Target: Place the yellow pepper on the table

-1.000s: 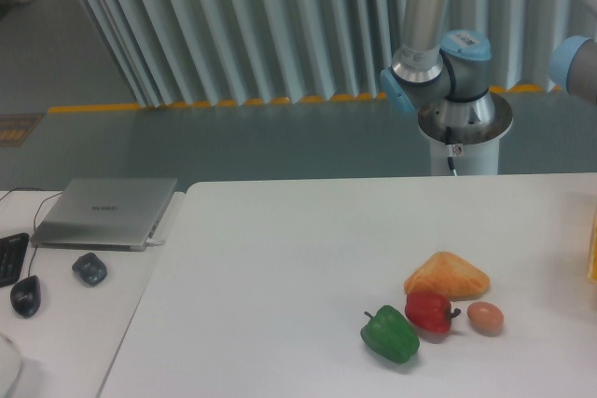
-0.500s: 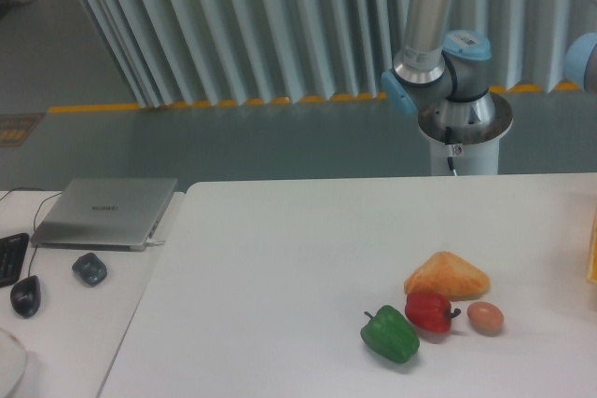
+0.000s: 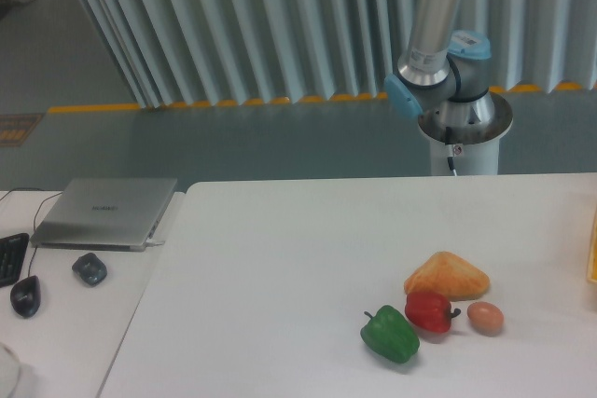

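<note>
While the arm point(image 3: 438, 25) stands behind the table point(image 3: 280, 258), neither gripper nor yellow pepper is in view.
Jaw state cannot be told. A yellow sliver point(image 3: 592, 249) at the table's right edge is unidentifiable. Judged step: pepper not yet set down; next, it must be grasped, brought over bare tabletop and released. Count on the table: one green pepper point(image 3: 390, 334), one red pepper point(image 3: 429, 311), one bread wedge point(image 3: 447, 276), one egg point(image 3: 485, 317).
</note>
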`<state>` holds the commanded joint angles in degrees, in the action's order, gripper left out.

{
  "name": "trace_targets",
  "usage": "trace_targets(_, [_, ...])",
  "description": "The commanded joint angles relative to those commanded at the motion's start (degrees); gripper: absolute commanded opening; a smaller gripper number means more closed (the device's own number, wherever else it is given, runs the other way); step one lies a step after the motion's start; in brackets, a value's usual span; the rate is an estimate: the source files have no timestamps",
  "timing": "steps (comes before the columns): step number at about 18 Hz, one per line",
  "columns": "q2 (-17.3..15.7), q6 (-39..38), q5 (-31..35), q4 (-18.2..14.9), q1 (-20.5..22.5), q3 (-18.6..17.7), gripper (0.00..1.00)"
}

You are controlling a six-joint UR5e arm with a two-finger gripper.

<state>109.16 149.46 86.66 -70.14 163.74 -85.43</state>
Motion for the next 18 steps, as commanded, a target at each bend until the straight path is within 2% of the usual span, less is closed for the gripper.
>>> trace_targets(3, [0.3,-0.2,0.4,0.5,2.1,-1.5,1.0])
trace_targets(6, [1.3,-2.2,3.6,0.0,4.2,-1.7,1.0])
trace_targets(8, [1.8,-6.6,4.9,-0.2,4.9,-1.9,1.0])
trace_targets(10, [1.8,-9.8,3.5,-1.9,5.6,-1.8,1.0])
trace_targets(13, [1.5,-16.2,3.5,-1.8,5.6,-1.8,1.0])
trace_targets(18, [1.8,-16.0,3.4,-1.8,6.3,-2.0,1.0])
